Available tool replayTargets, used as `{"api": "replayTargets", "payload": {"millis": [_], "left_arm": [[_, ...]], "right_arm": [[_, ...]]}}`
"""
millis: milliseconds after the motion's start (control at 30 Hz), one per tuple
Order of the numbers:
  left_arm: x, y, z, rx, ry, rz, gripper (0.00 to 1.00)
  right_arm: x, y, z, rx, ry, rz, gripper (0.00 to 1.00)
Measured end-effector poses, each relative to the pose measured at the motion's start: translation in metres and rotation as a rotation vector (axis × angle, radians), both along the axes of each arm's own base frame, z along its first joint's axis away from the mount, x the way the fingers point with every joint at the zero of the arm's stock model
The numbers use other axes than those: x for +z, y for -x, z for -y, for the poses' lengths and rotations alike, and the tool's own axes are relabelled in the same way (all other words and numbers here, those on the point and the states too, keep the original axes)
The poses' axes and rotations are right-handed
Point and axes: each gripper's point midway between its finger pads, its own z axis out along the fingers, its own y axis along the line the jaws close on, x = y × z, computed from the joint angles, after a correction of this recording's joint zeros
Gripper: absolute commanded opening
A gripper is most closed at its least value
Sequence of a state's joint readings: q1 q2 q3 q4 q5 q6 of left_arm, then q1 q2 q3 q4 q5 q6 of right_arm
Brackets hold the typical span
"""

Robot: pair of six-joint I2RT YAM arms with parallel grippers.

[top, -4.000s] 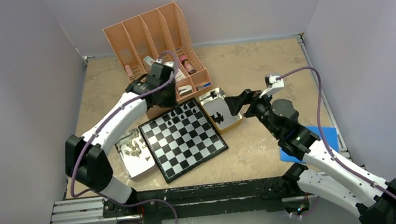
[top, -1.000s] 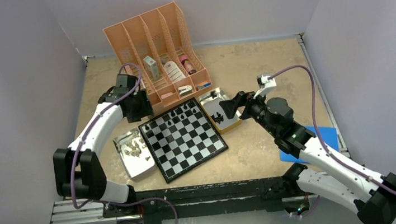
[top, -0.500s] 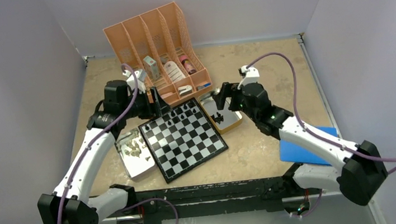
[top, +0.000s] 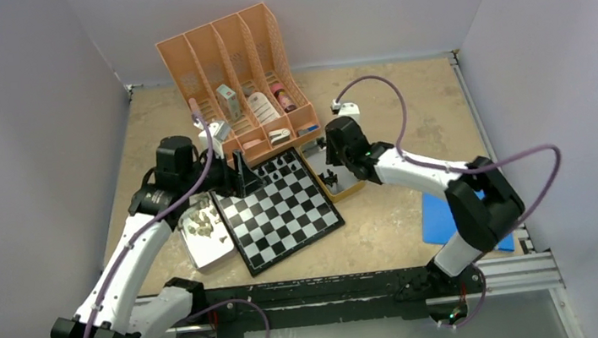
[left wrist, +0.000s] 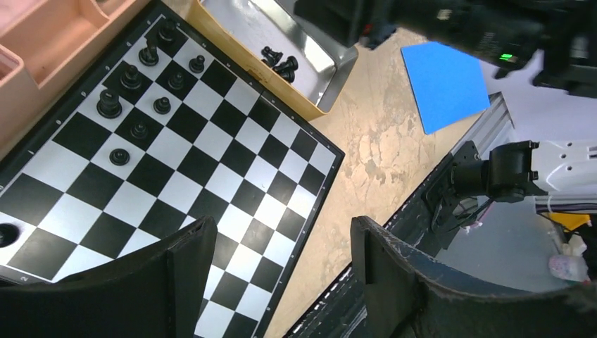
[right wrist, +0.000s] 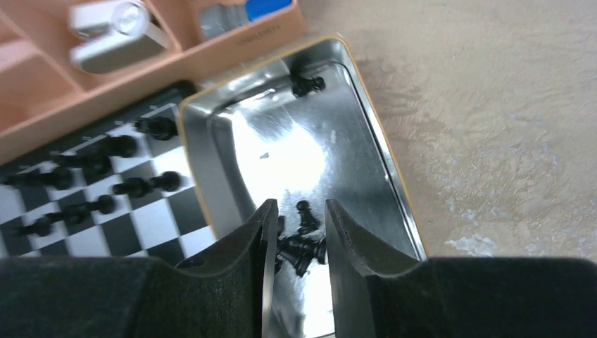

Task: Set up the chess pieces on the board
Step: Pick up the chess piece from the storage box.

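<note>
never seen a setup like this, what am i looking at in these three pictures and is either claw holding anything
These are two robot arms bolted at the near edge of a table. The wide picture comes from a fixed camera above and behind them. The other two come from a camera on each wrist, so the dark shapes at the bottom are that arm's own fingers.

On the table lie a chessboard with black chess pieces on its far rows, a metal tray of beige pieces, a second tray with loose black pieces, an orange organizer and a blue sheet.

The left gripper hangs open and empty over the board. The right gripper is above the second tray, jaws partly closed over the loose black pieces. It is not holding anything.
</note>
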State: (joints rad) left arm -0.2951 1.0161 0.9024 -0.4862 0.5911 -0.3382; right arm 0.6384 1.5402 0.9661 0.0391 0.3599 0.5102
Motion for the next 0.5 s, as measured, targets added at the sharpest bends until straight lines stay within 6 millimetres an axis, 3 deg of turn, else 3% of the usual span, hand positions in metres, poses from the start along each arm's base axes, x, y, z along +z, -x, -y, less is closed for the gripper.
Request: {"api": "replayTargets", "payload": {"millis": [200,500], "left_arm": [[0.006,0.006,-0.006,0.013,-0.011,0.057,0.70],[0.003,0.008,-0.007,0.009,-0.018,0.058,0.70]], "right_arm": [[-0.052,0.001,0.009,-0.023,0.126,-0.123,0.34],[-0.063,0.012,0.015,-0.018,0.167,-0.184,0.34]]}}
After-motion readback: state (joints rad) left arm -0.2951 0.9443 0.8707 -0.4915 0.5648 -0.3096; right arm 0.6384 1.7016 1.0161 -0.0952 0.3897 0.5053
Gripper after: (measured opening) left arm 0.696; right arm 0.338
